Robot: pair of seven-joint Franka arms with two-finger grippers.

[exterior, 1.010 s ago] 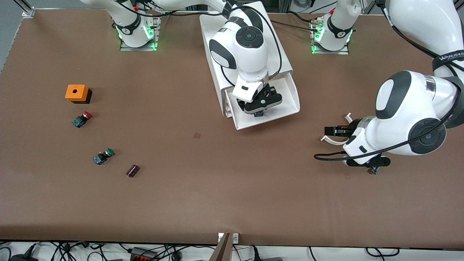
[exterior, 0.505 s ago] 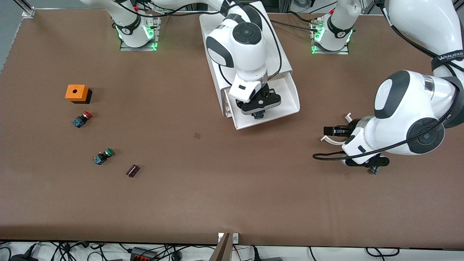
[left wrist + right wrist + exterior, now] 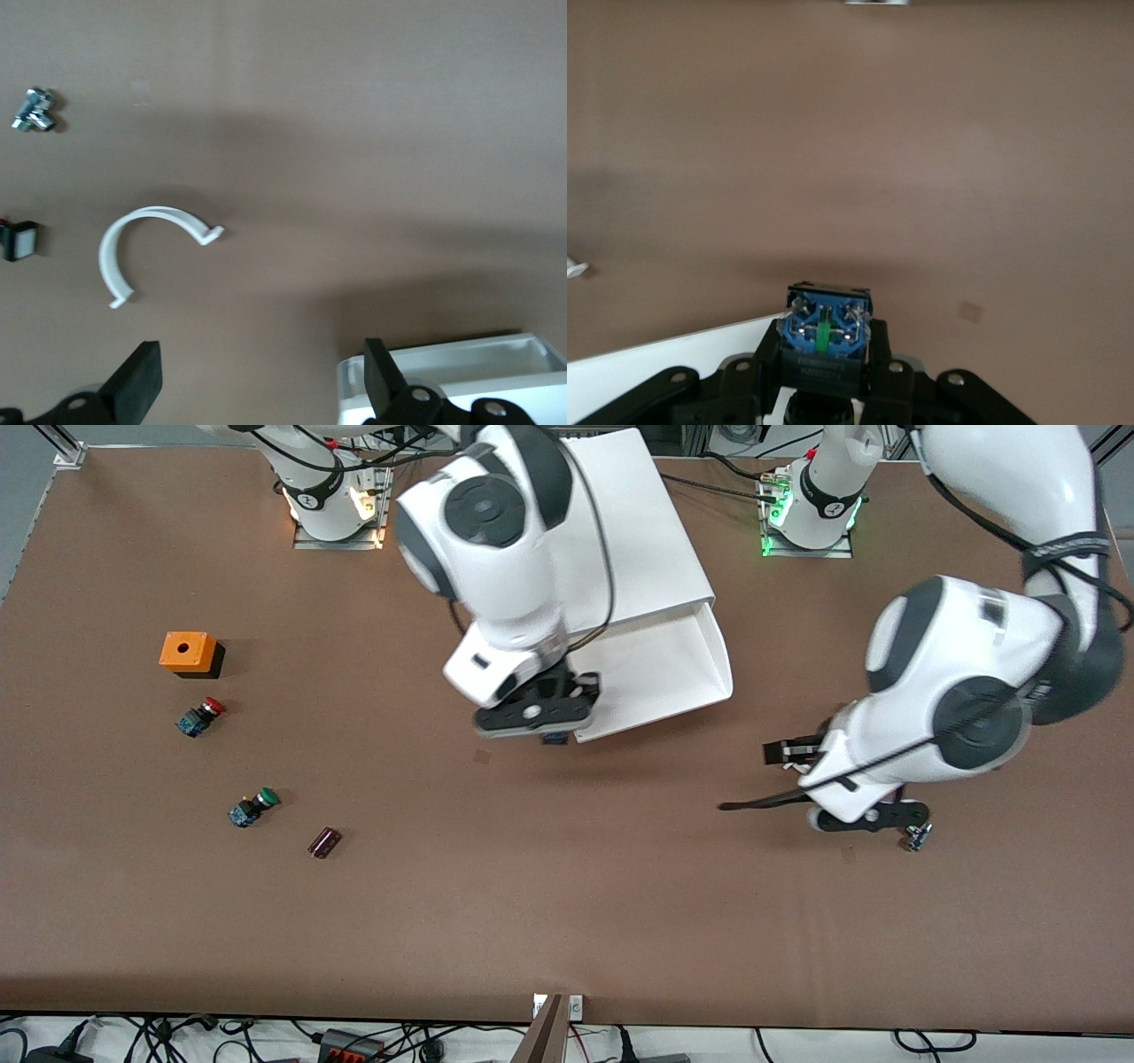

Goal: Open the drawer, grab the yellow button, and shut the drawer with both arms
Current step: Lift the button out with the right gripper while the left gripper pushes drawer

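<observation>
My right gripper (image 3: 542, 724) clenched button (image 3: 827, 332), over open drawer's (image 3: 664, 677) front edge. Left gripper (image 3: 257, 390) released, spread over table (image 3: 567, 886).

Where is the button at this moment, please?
The button is clamped in the right gripper, in the air over the open drawer's front edge.

Orange box (image 3: 187, 652), red-capped switch (image 3: 200, 716), green-capped switch (image 3: 252, 807) on table (image 3: 532, 903).

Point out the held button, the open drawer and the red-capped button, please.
button (image 3: 826, 332): right wrist view, blue terminal end between the fingers.
drawer (image 3: 656, 677): front view, bare white floor.
red-capped button (image 3: 200, 716): front view, middle of it.
</observation>
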